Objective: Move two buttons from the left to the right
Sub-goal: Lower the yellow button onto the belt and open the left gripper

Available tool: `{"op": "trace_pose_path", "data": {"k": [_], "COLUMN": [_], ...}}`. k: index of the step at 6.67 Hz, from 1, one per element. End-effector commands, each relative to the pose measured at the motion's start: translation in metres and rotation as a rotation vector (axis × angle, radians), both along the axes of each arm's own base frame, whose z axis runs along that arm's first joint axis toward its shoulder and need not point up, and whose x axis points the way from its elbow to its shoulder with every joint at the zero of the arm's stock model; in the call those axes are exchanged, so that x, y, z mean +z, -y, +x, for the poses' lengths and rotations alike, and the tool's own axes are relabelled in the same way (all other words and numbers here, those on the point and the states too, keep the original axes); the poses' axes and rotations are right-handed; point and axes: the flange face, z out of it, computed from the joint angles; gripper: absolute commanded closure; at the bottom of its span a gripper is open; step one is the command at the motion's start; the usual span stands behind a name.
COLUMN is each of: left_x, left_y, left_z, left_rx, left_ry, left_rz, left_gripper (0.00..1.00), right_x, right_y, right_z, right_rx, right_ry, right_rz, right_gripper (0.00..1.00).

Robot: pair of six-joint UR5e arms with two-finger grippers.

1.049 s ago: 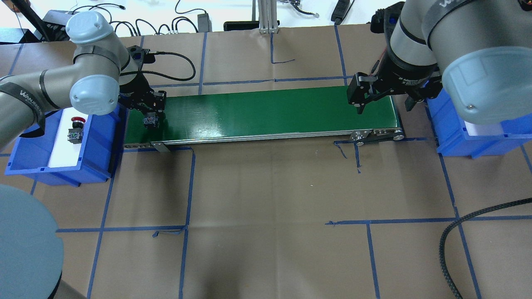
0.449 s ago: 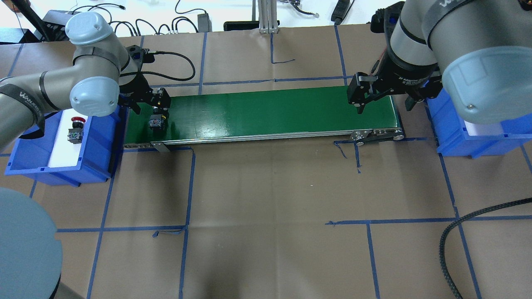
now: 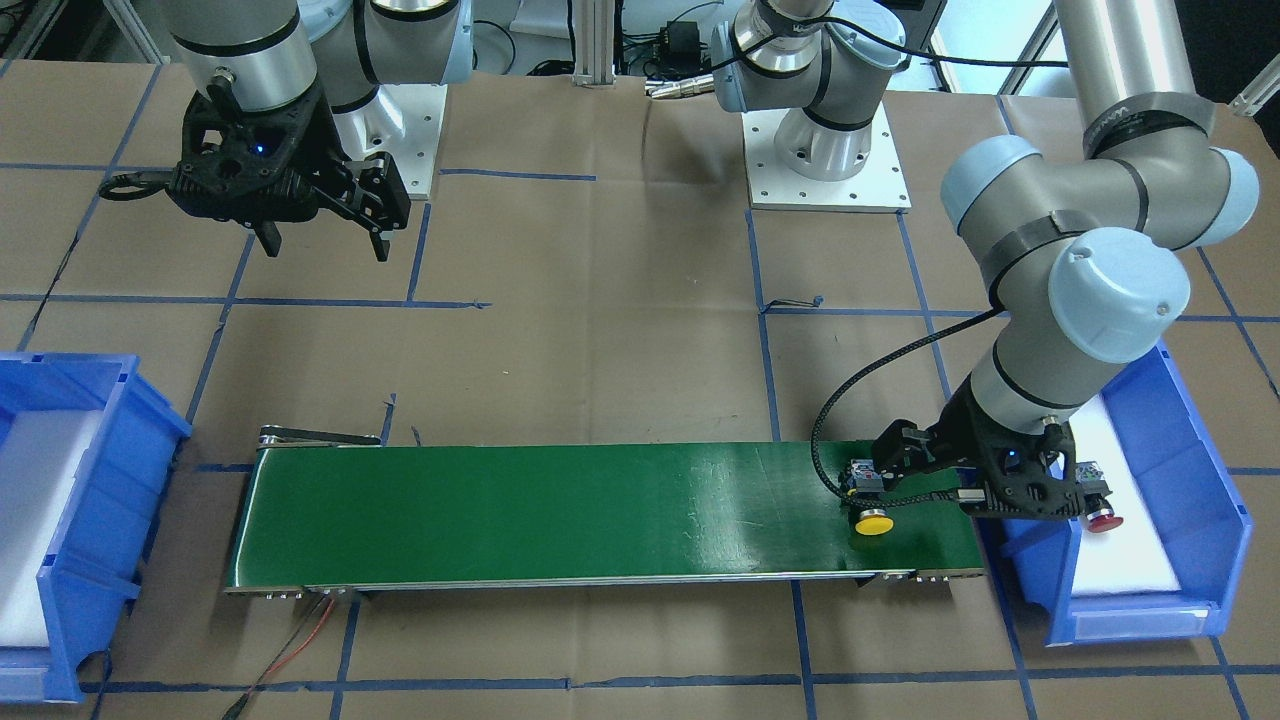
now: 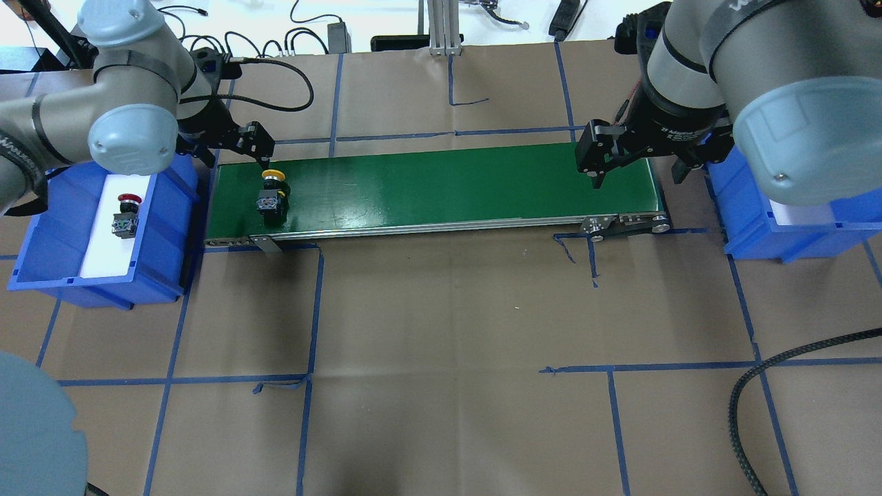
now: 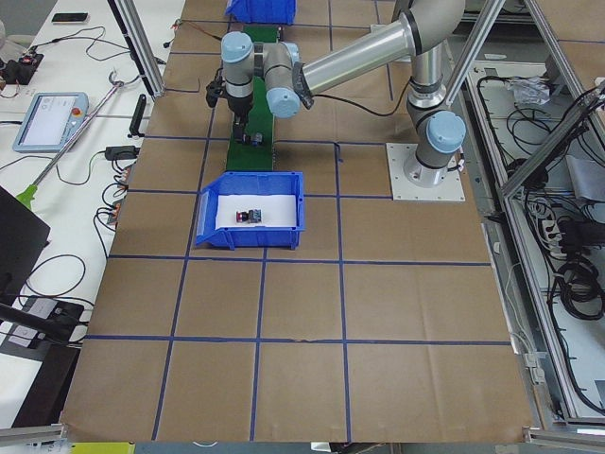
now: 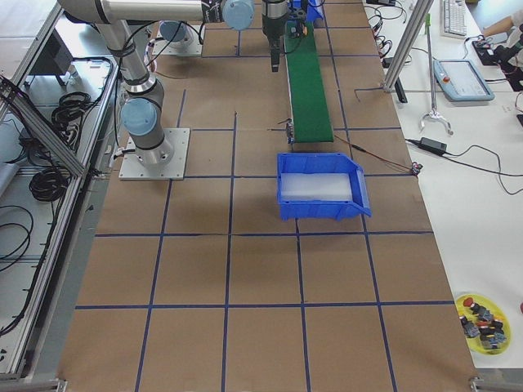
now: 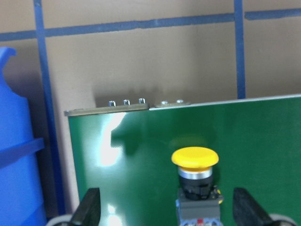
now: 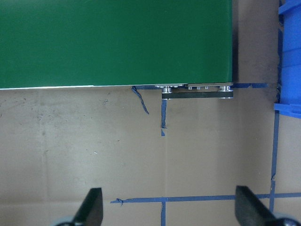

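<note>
My left gripper [image 4: 238,160] hangs spread wide, gripping nothing, over the end of the green conveyor belt [image 4: 448,186]. The yellow button [image 4: 271,194] lies on its side between the fingers' line, untouched. The red button [image 4: 126,215] rests in the blue bin [image 4: 41,275] alongside. My right gripper [image 4: 637,176] gapes above the table near the belt's other end, beside a second blue bin [image 4: 758,241], with open belt between.

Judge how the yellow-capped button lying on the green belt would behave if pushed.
The yellow button lies on its side on the belt; its blocky body probably resists rolling. The round cap may make it pivot when nudged. It looks rigid.
</note>
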Motion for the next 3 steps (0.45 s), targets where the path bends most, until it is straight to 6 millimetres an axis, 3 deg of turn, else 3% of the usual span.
{"op": "trace_pose_path", "data": {"k": [1,3], "left_x": [0.073,0.082], "left_y": [-0.021,-0.022], "left_z": [-0.002,0.017], "left_rx": [0.003,0.019], "left_ry": [-0.007,-0.003], "left_rz": [0.019,0.019], "left_gripper": [0.0,0.0], "right_x": [0.001,0.001], "right_y": [0.0,0.0], "right_z": [0.0,0.0], "right_rx": [0.0,0.0], "right_ry": [0.0,0.0], "right_rz": [-0.003,-0.003], "right_gripper": [0.0,0.0]}}
